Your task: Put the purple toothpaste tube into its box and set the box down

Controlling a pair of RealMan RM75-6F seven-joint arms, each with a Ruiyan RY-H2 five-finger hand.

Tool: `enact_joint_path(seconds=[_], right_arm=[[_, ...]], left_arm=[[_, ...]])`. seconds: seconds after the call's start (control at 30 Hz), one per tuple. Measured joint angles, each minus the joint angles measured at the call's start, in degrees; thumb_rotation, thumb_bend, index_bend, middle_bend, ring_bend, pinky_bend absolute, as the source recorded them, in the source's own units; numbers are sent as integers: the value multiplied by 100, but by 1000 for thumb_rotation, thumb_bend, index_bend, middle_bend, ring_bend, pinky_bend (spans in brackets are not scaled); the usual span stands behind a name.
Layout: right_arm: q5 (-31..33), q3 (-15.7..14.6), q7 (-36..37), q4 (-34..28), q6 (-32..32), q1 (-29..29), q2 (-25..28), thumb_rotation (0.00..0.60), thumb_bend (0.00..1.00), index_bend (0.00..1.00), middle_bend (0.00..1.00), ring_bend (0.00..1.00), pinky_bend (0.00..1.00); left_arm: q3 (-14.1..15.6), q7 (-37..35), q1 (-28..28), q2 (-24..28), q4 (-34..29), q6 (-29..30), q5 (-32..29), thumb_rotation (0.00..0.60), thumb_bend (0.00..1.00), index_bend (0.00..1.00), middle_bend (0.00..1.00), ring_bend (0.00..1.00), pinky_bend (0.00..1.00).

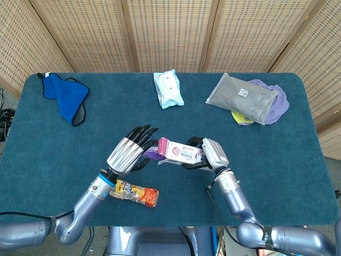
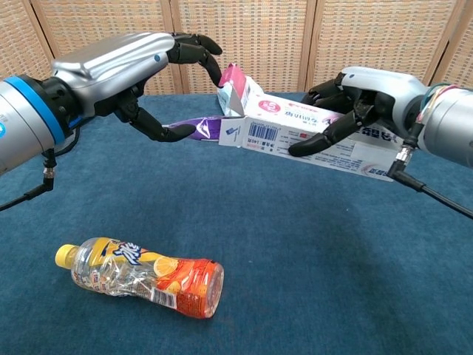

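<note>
My right hand grips the long white and pink toothpaste box above the table, with its open end tilted up toward my left hand. The purple toothpaste tube sticks out of that open end, its front part hidden inside the box. My left hand has its fingers spread. Its thumb touches the tube's flat tail from below, and its fingertips reach the pink flap.
An orange drink bottle lies on the blue table below my left hand. Further back are a blue cloth, a pack of wipes and a grey pouch on a purple cloth.
</note>
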Motion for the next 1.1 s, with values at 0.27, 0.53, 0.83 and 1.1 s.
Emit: enact_joint_path(seconds=[0.27, 0.53, 0.83, 1.1], right_arm=[[100, 170, 782, 13, -93, -272, 142, 600, 95, 543, 492, 362, 419], [130, 398, 2078, 97, -347, -727, 381, 600, 95, 545, 495, 362, 420], [-463, 521, 3816, 426, -681, -1308, 547, 600, 95, 545, 495, 362, 420], [-1640, 521, 5326, 956, -751, -1710, 529, 600, 95, 545, 494, 363, 420]], left_arm=[[-115, -46, -5, 299, -241, 49, 48, 600, 349, 289, 99, 67, 130], [-201, -162, 43, 670, -526, 169, 165, 600, 349, 289, 99, 67, 130], [-188, -506, 194, 914, -603, 372, 275, 600, 349, 289, 99, 67, 130], [-161, -756, 304, 1038, -462, 474, 308, 600, 349, 289, 99, 67, 130]])
